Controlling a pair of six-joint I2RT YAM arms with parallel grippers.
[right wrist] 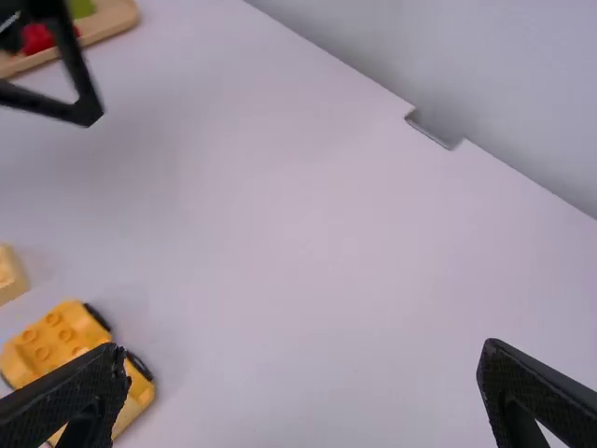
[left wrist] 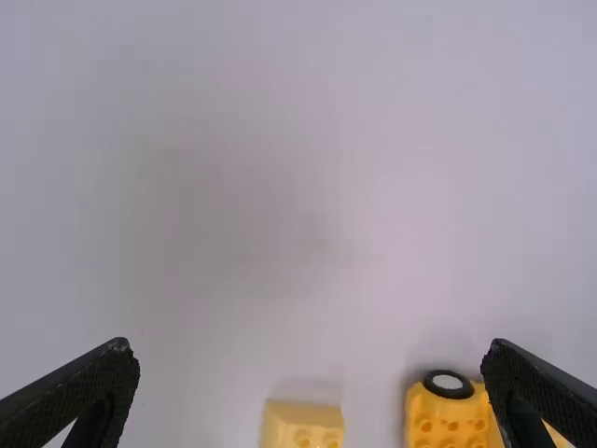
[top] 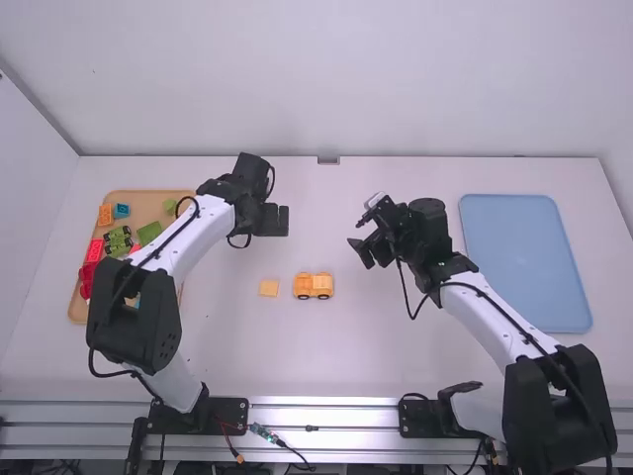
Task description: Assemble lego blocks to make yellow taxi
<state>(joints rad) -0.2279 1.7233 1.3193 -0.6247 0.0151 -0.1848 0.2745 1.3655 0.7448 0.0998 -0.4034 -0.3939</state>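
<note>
Car (top: 314,286) lies near left hand (top: 277,220) and right hand (top: 359,253), both wide open, seemingly empty.

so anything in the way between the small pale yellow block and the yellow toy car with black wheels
Nothing visible; only white tabletop lies between the small pale yellow block and the yellow toy car.

The white table (top: 396,341) spreads wide and pale. On its left side lies a tan tray (top: 146,205) with rounded corners, partly hidden from above. Near the middle sit two things: a light yellow block (top: 269,287), studs up, and just to its right, apart from it, a yellow toy car (top: 314,286), upright on black wheels, with studs showing on top. Toward the table's right side lies a flat light blue tray (top: 524,259), rectangular with rounded corners, well apart from the car.
</note>
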